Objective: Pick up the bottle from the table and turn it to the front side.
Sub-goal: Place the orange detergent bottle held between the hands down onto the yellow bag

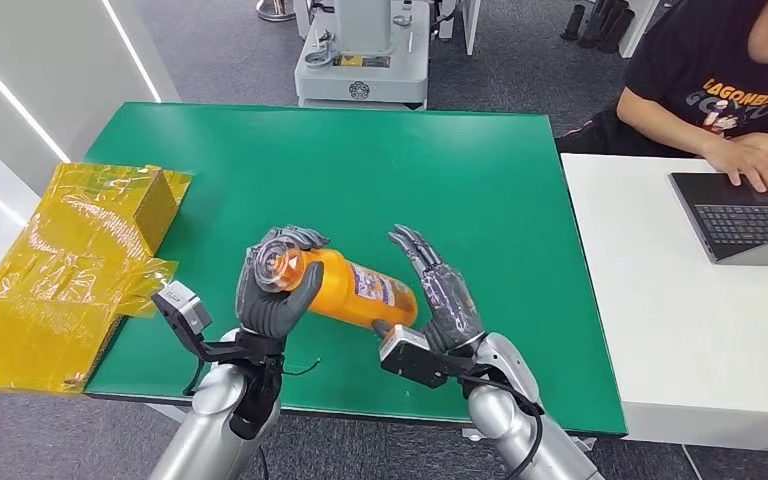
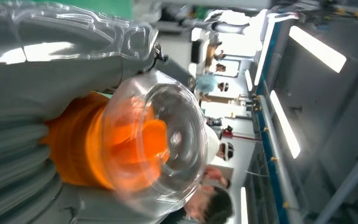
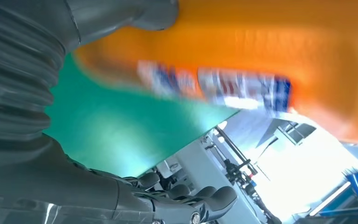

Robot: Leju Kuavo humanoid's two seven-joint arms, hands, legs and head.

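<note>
From the head view we see the orange bottle (image 1: 355, 288) lying on its side, lifted above the near part of the green counter (image 1: 460, 180). Our left hand (image 1: 278, 285) wraps around its clear cap end (image 1: 278, 262), grasping it. Our right hand (image 1: 438, 290) stands just right of the bottle's base, fingers stretched out and apart, holding nothing; the thumb sits close to the base, and we cannot tell if it touches. Yellow wrapping (image 1: 70, 270) lies at the left. A person (image 1: 730, 80) types on a laptop (image 1: 745, 215) at the right.

At the left wrist, the cap (image 2: 161, 140) sits against our hand (image 2: 51, 65).

At the right wrist, the blurred bottle (image 3: 261, 60) hangs over the counter (image 3: 130, 126) beside extended fingers (image 3: 200, 205).
</note>
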